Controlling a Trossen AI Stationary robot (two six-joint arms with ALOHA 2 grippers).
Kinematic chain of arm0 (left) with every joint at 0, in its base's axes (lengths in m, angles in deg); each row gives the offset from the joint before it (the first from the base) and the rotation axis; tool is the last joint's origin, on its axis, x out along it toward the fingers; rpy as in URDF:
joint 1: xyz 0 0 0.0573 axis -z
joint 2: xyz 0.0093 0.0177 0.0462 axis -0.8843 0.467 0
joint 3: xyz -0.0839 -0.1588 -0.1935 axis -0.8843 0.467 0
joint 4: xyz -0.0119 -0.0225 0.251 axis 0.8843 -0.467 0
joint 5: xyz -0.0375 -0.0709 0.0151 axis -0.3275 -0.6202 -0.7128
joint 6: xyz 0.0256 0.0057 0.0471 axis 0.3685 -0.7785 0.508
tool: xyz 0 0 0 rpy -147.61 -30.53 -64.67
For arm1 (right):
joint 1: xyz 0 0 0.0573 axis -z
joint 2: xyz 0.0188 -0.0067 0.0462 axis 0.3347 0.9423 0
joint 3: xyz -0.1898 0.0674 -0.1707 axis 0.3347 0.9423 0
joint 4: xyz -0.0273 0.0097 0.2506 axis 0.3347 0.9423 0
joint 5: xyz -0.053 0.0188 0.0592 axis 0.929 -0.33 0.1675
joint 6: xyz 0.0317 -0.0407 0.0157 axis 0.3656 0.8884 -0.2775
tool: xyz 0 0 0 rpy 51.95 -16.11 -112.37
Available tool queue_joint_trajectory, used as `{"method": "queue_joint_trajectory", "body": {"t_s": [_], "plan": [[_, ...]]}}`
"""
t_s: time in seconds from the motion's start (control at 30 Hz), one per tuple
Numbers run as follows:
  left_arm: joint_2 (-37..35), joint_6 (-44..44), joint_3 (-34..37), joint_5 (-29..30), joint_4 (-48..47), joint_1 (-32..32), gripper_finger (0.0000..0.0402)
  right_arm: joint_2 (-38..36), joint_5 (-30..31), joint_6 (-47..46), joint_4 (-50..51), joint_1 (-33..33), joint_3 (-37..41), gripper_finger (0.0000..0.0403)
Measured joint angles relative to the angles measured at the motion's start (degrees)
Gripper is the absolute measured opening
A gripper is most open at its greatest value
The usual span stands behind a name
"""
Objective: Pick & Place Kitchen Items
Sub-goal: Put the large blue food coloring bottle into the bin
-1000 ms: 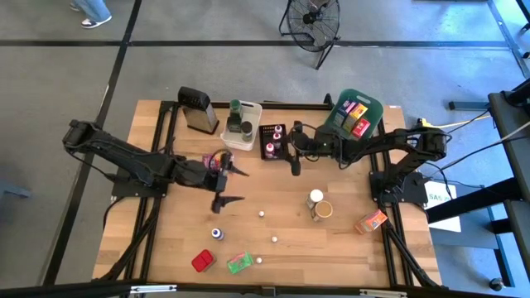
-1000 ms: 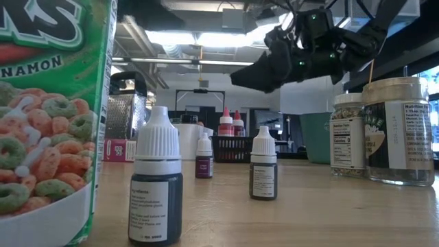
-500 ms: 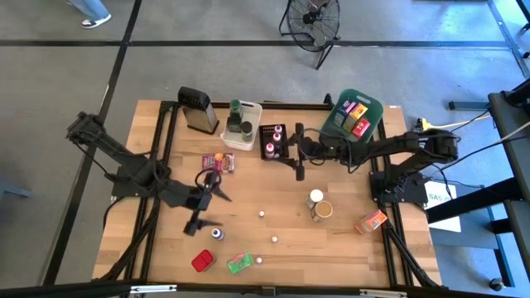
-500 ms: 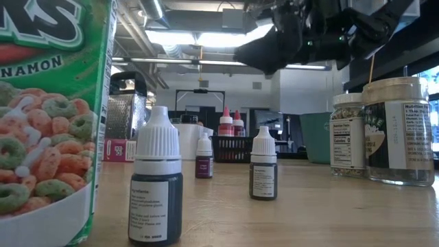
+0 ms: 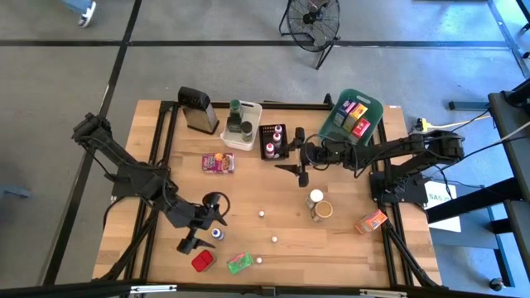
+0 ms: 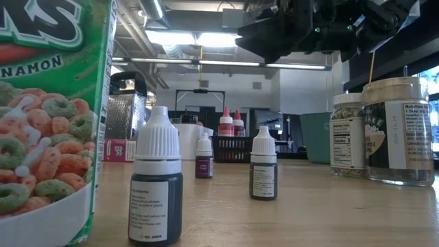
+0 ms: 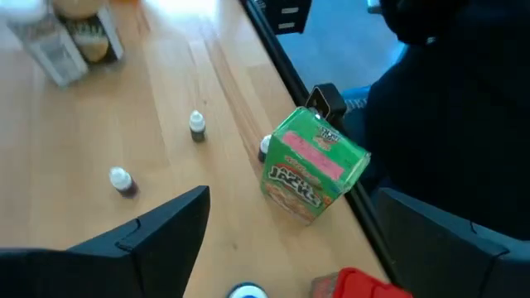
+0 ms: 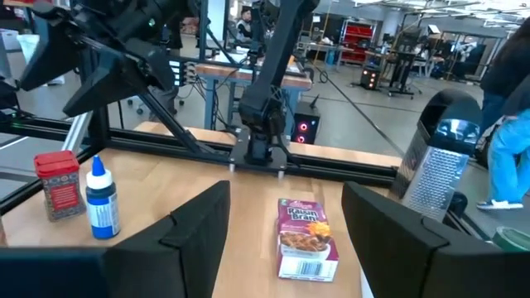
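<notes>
In the low view the green cereal box (image 6: 51, 116) is cut off by the picture's left and top edges, its name only partly readable. The jar (image 7: 73, 37) in the left wrist view is blurred, label illegible. On the dropper bottle (image 6: 156, 189), the label print is too small to read.
</notes>
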Motion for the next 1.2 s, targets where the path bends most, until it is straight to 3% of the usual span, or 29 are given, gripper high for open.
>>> {"method": "queue_joint_trajectory", "body": {"t_s": [0.2,0.4,0.83,1.1,1.2], "plan": [[0.83,-6.10,0.00,-1.87,0.01,0.00,0.0340,0.02,0.00,0.00,0.44,0.00,0.01,0.0236],[0.88,-6.56,0.00,-1.45,0.05,0.00,0.0342,0.02,0.00,-0.02,0.48,0.00,0.02,0.0236],[0.88,-12.62,0.00,11.87,-0.17,-0.07,0.0340,0.04,0.00,0.00,0.48,0.00,0.02,0.0236],[0.83,-10.01,0.00,15.35,2.00,-1.98,0.0340,0.04,0.00,-0.01,0.48,-0.02,0.02,0.0236],[0.83,-9.85,0.00,13.10,1.94,-2.34,0.0340,0.07,0.00,-0.02,0.48,-0.02,0.02,0.0236]]}}
